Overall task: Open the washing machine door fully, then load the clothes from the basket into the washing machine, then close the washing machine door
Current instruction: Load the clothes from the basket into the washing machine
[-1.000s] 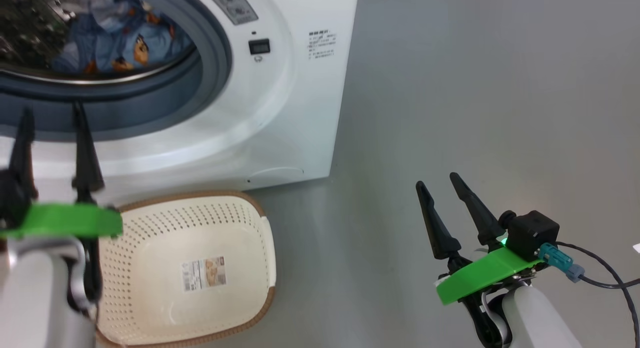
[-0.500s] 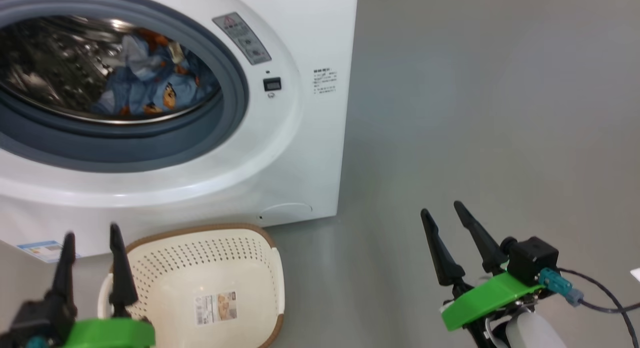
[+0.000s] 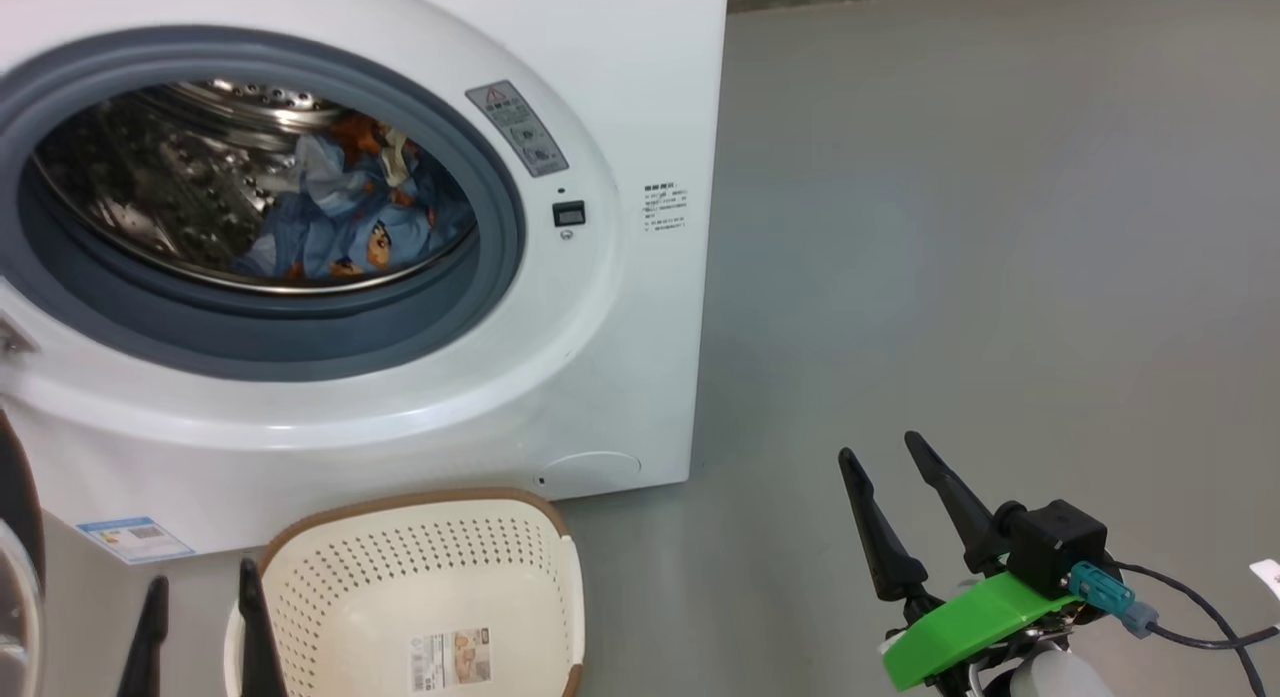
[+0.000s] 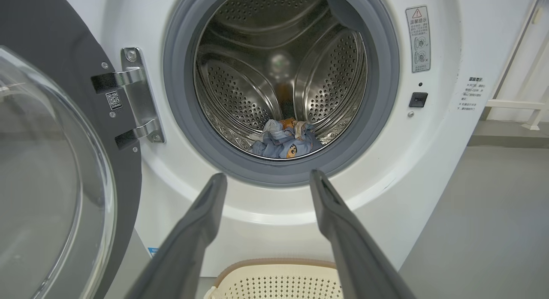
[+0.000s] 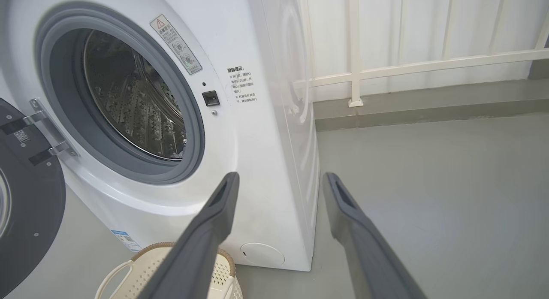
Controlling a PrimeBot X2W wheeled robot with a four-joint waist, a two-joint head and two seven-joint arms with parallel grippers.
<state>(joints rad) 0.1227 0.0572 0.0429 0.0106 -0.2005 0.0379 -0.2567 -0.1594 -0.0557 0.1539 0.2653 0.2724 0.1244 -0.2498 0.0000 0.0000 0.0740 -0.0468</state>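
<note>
Left claw (image 3: 203, 585) cut off at bottom edge; basket (image 3: 400, 577) half cropped too.

Door (image 4: 55, 161) stands open at left; clothes (image 4: 285, 142) low in drum (image 4: 240, 89); left pincer (image 4: 266, 175) spread, empty; basket (image 4: 274, 282) below.

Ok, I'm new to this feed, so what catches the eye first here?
The washer gapes open, blue bear-print clothes low in its steel drum. Its door hangs swung wide on the left, and the cream basket sits empty on the floor below.
</note>
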